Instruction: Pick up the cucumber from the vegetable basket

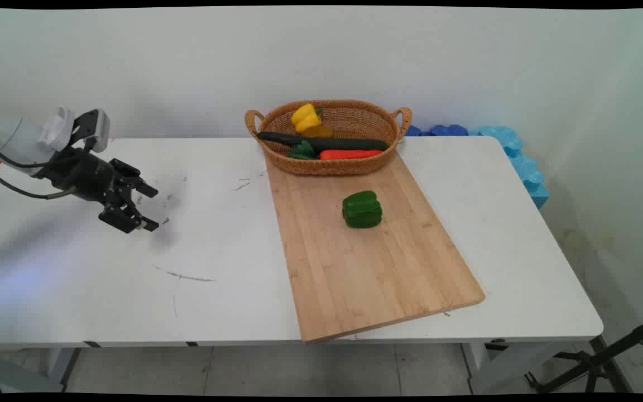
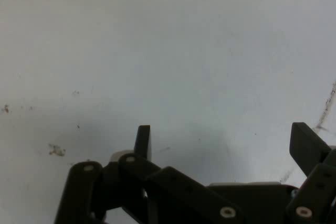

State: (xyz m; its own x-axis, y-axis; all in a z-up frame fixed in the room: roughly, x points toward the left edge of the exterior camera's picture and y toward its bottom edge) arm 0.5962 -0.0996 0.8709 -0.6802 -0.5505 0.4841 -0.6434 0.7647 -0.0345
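My black gripper hovers low over the left part of the white table, open and holding nothing. In the hand view its two fingers stand wide apart over bare, scuffed tabletop. A green bell pepper lies on a wooden cutting board, far to the right of the gripper. On the back end of the board stands a wicker basket holding a yellow pepper, a dark cucumber, a small green pepper and a red-orange vegetable.
Blue foam pieces lie along the table's back right corner and right edge. Dark scuff marks streak the tabletop near the gripper. A black tripod leg stands on the floor at lower right.
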